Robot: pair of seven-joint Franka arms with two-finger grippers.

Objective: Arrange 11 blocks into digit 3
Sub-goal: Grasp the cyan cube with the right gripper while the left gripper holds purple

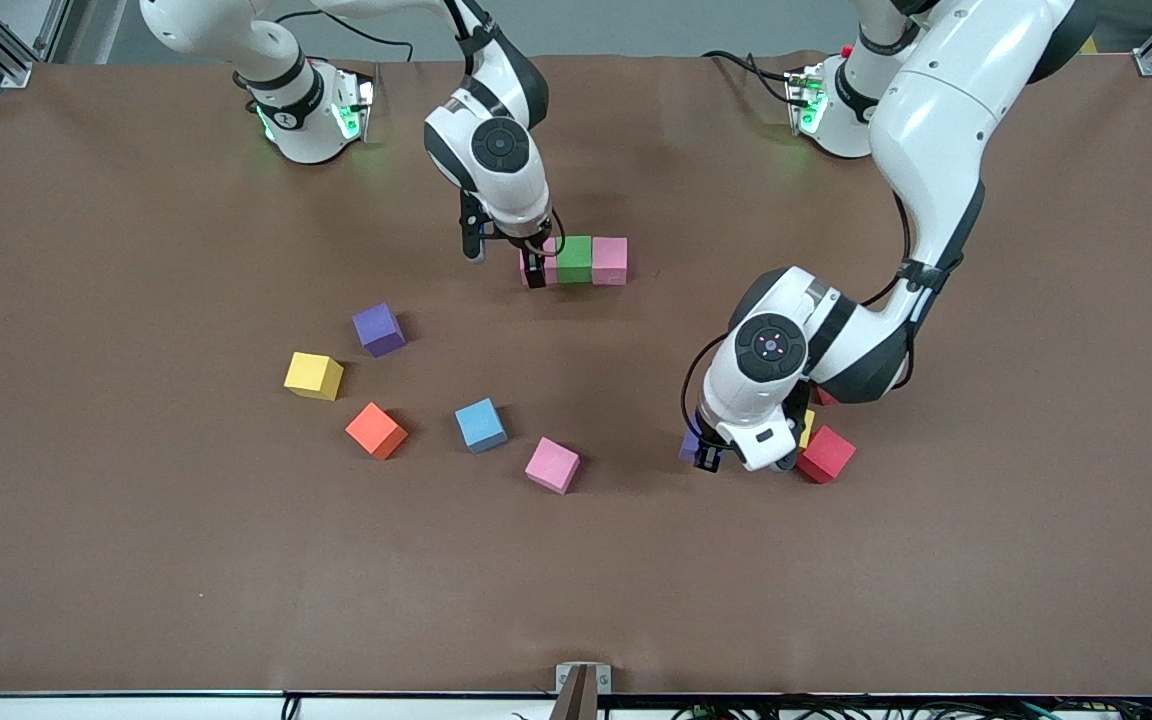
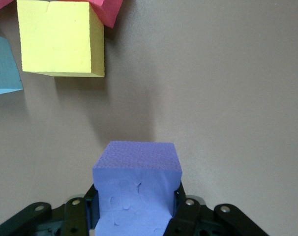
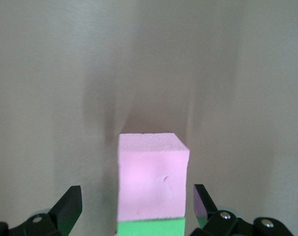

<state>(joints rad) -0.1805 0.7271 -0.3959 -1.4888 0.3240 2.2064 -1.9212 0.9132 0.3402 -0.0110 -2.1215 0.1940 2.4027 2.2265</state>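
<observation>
The right pincer (image 1: 506, 262) stands wide around the pink end of a pink-green-pink bar (image 1: 576, 260) mid-counter, while the left pincer (image 1: 736, 455) grips a purple block (image 2: 136, 189) beside a red block (image 1: 826, 455), likely to join the bar next.

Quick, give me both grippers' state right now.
Left gripper: shut on the purple block, beside the red block.
Right gripper: open, fingers either side of the pink block at the row's end.
</observation>
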